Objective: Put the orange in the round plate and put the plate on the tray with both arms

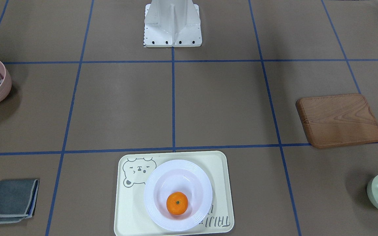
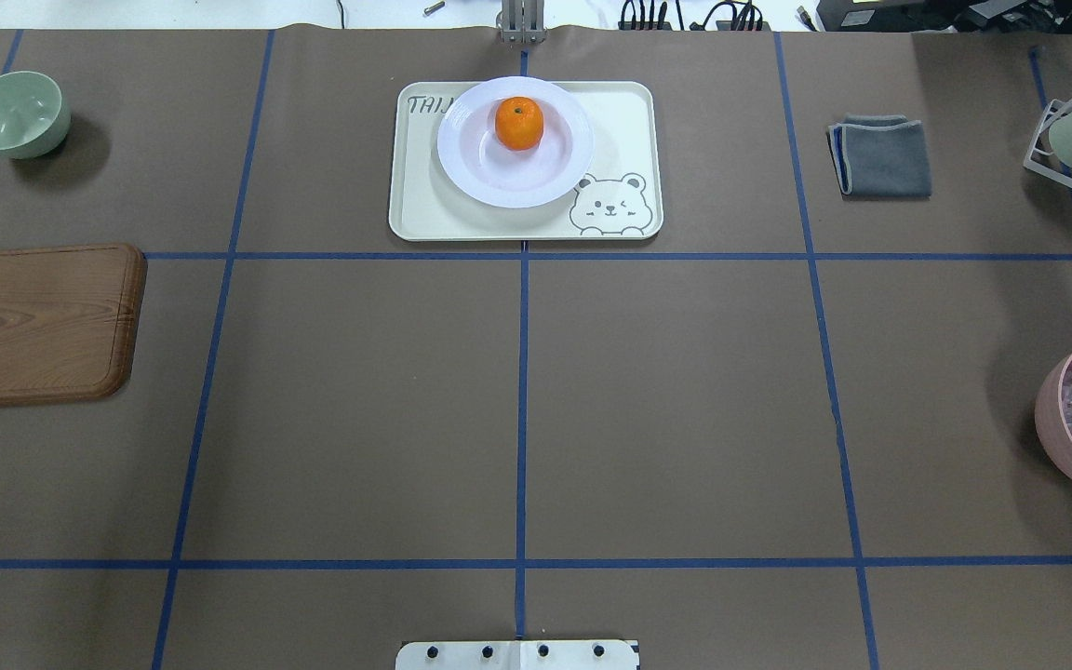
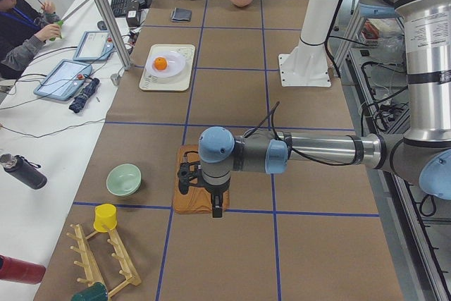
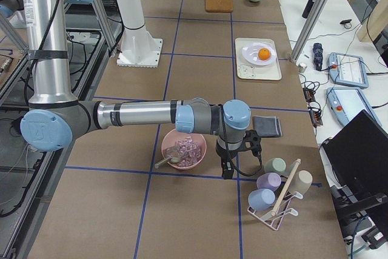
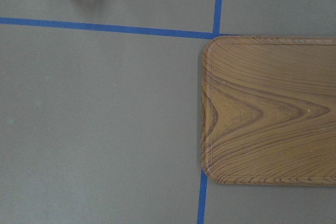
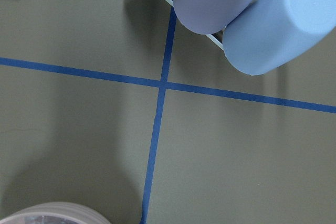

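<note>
The small round bright-orange mandarin lies in the well of the white glossy round deep plate. Its stem dot faces up, and it rests off-centre, toward the side away from the robot base. The plate sits flat on the large cream rectangular plastic tray, covering part of the grey lettering and touching the edge of the grey bear-face drawing. From the overhead camera I confirm the same arrangement: mandarin, plate, tray.

Both hands are well apart from the tray, each out toward its own end of the table.

The left gripper hangs pointing down above one end of the brown wooden board with rounded corners. From this hand, the loaded tray is far off along the table, on the operators' side. A pale green round bowl stands near the hand, beside the board. I see this gripper only from a side camera, so I cannot tell whether it is spread or pressed together.

The right gripper hangs pointing down between a pink round bowl holding clear pieces and a white wire rack of pastel cups. A folded grey cloth lies near this hand, on its tray side. Here too I cannot tell the hand's state.
</note>
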`<state>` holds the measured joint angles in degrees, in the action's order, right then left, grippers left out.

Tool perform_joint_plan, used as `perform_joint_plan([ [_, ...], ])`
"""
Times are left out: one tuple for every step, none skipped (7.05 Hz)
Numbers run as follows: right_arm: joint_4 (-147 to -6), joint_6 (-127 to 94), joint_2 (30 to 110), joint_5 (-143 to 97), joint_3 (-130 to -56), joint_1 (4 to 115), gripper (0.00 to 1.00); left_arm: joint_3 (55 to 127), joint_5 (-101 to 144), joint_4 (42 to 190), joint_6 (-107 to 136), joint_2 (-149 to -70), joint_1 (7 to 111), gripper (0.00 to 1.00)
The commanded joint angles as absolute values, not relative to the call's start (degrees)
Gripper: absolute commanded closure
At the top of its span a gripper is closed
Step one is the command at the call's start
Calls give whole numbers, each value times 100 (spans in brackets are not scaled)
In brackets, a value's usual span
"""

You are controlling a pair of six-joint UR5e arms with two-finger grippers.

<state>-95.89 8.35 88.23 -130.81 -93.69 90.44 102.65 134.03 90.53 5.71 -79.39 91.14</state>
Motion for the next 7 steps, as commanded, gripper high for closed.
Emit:
perform_joint_plan([
  [-9589,835,8824,-13104,-9369,9044,0,10274,13403,9053,571,-7928,9114,2],
  [-9580,835,8824,-13122,-9369,9044,0,10266,13403,9053,571,-7928,9114,2],
  [-9580,835,8816,-13131,-9378,9044,0,10266,13403,9053,571,-7928,9114,2],
  [-9589,835,8815,-13131,-9439,9044,0,10248,13403,9053,571,-7928,9114,2],
  [-9589,835,8815,-13131,-9448,9044,0,10248,13403,9053,571,-7928,9114,2],
  [-9580,835,8815,-13131,-9448,9044,0,10239,13403,9053,571,-7928,9114,2],
  [-9580,835,8815,-13131,-9448,9044,0,10248,13403,9061,571,-7928,9114,2],
])
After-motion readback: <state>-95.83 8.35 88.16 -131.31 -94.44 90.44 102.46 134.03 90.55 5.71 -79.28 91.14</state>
